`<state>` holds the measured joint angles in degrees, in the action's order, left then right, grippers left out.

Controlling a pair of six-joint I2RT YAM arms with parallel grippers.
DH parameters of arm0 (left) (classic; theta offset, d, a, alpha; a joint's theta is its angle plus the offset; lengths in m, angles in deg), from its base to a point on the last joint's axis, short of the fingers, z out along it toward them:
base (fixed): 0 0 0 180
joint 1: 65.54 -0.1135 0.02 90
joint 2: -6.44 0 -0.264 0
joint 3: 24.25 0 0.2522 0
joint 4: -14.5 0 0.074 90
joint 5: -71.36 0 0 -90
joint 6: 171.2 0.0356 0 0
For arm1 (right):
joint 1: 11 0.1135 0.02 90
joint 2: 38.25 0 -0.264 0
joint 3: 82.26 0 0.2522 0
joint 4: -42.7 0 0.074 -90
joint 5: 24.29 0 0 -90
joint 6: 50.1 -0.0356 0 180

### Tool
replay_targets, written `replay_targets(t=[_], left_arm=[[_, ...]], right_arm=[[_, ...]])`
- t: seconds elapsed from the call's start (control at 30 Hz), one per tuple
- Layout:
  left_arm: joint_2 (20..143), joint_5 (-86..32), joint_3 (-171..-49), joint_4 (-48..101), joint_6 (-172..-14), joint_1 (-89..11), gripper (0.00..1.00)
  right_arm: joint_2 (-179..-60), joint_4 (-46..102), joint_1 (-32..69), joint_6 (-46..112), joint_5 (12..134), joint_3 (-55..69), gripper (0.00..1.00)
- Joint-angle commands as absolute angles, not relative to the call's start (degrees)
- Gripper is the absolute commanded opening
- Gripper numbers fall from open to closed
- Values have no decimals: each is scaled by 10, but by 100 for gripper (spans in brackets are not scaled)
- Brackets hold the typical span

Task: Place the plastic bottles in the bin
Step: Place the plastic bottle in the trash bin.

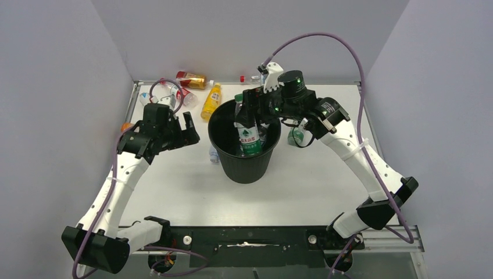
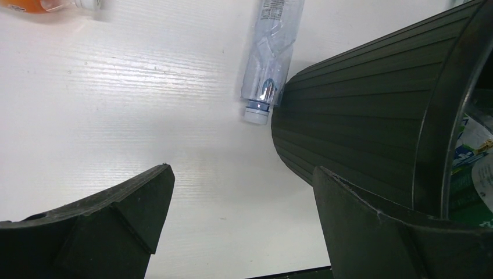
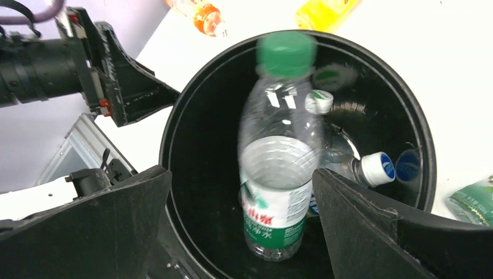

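The right gripper (image 3: 241, 171) hangs over the black bin (image 1: 244, 168) with its fingers wide apart. A clear bottle with a green cap (image 3: 278, 174) stands up inside the bin, and the fingers are not on it. Its top looks blurry. More bottles (image 3: 377, 168) lie at the bottom of the bin. The left gripper (image 2: 242, 170) is just beside the bin, its fingers wide apart too, holding nothing. A yellow bottle (image 1: 211, 100) and an amber bottle (image 1: 192, 79) lie on the white table (image 1: 302, 186) behind the bin.

We find a robotics laboratory test cell. Plain grey partition walls (image 1: 58, 87) enclose a white table (image 1: 314, 186) on three sides; a bolted mounting rail (image 1: 256, 238) crosses the bottom of the frame.
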<state>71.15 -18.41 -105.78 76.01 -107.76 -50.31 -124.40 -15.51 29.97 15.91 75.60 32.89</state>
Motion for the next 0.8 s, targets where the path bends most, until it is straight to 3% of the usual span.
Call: replay_targets(t=[0.0,0.33,0.77], left_arm=[[701,-176,-1051,733,-1082,-507,91],[731,-193,-1017,688,-1094,-505,94],[813,-197,-974,598,-1117,-483,95]], right_arm=[[-1232,-158,302,176,730,373,98],[-1157,-166,284,167,674,327,98],[-1071,-174,118,132,666,176,98]])
